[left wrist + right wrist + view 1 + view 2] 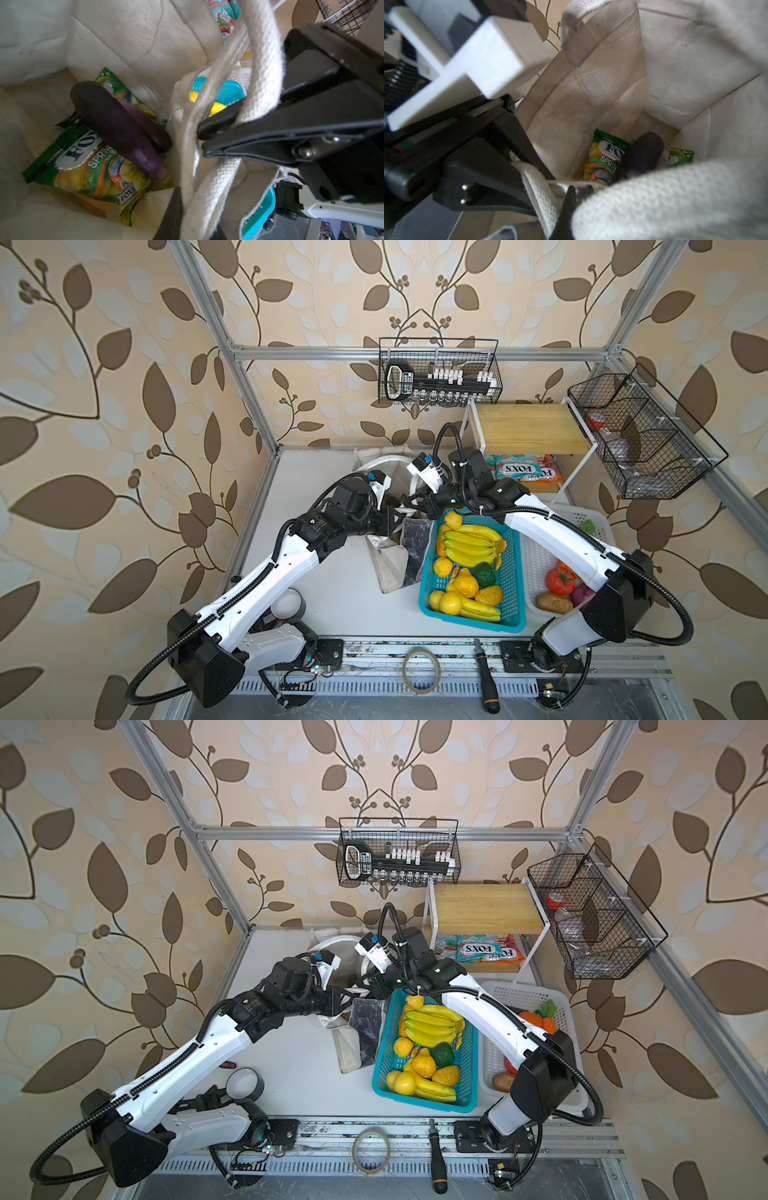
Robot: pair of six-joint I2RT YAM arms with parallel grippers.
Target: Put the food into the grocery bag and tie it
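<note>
The grocery bag [390, 572] stands mid-table, its dark panel [415, 547] against the blue basket. Inside lie two purple eggplants [116, 124] [151, 128] on green-and-yellow snack packets [89, 166] [122, 93]; the right wrist view shows a packet [604, 160] and an eggplant [641, 153]. Both grippers meet over the bag's mouth. My left gripper [397, 516] [195, 209] is open around a white strap handle [207, 197]. My right gripper [422, 506] [201, 141] is shut on the other strap [264, 83]. The two straps cross between them.
A blue basket [517, 580] of bananas and yellow fruit touches the bag's right side. Beyond it sits a white basket [540, 556] under my right arm. FOX'S packets [528, 470] lie under a wooden shelf [528, 427]. A tape roll [422, 670] and screwdriver [486, 676] lie at the front.
</note>
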